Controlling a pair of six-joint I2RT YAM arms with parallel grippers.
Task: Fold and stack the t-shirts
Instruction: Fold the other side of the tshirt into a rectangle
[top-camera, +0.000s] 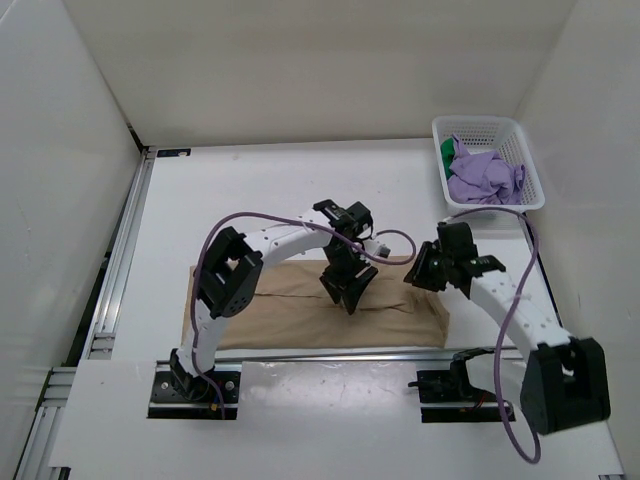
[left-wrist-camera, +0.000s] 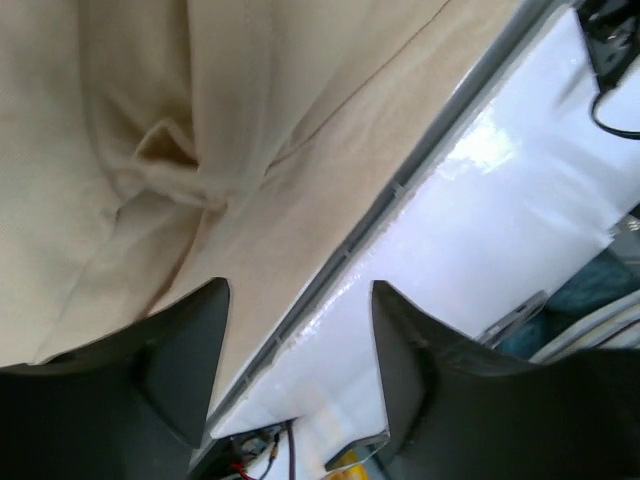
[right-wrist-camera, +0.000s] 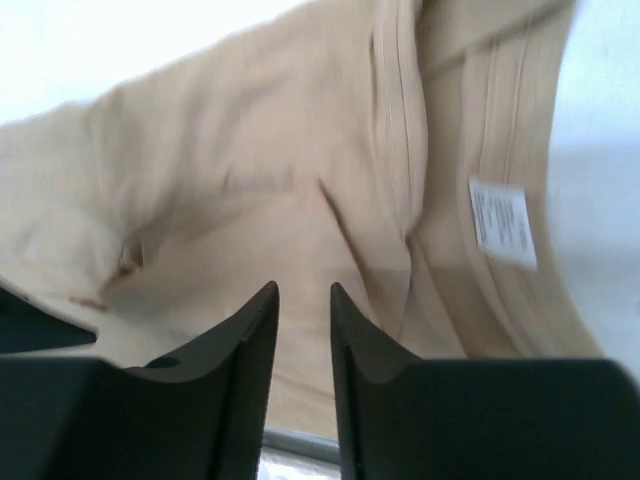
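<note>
I read the left claw (top-camera: 347, 292) as open, poised over the middle of the tan shirt (top-camera: 290, 318), which lies folded in a long band along the near edge of the table (top-camera: 260, 190). The right claw (top-camera: 422, 274) sits over the band's right end, jaws narrowly parted, gripping nothing. The purple shirt (top-camera: 483, 178) and green shirt (top-camera: 446, 152) lie in the basket (top-camera: 480, 122) at far right.
</note>
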